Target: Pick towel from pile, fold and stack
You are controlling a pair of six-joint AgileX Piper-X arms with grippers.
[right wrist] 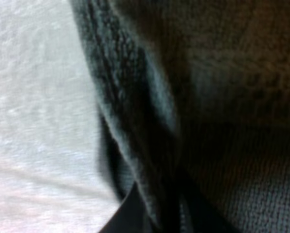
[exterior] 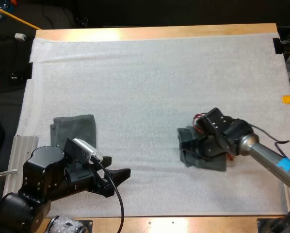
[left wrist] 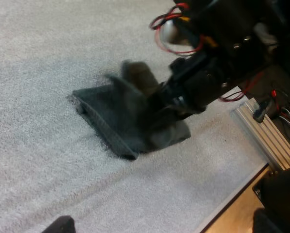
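Mat [exterior: 150, 87]: folded towel [exterior: 77, 127]; seemingly crumpled towel [exterior: 191, 159]

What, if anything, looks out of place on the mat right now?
Nothing stands out. The folded towel lies flat on the white mat. The crumpled towel is bunched up under the right gripper, which pinches a fold of it, as this job expects.

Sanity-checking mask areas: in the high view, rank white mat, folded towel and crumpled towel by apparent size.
1. white mat, by far the largest.
2 and 3. folded towel and crumpled towel: they look alike and both are partly covered, so I won't rank them.
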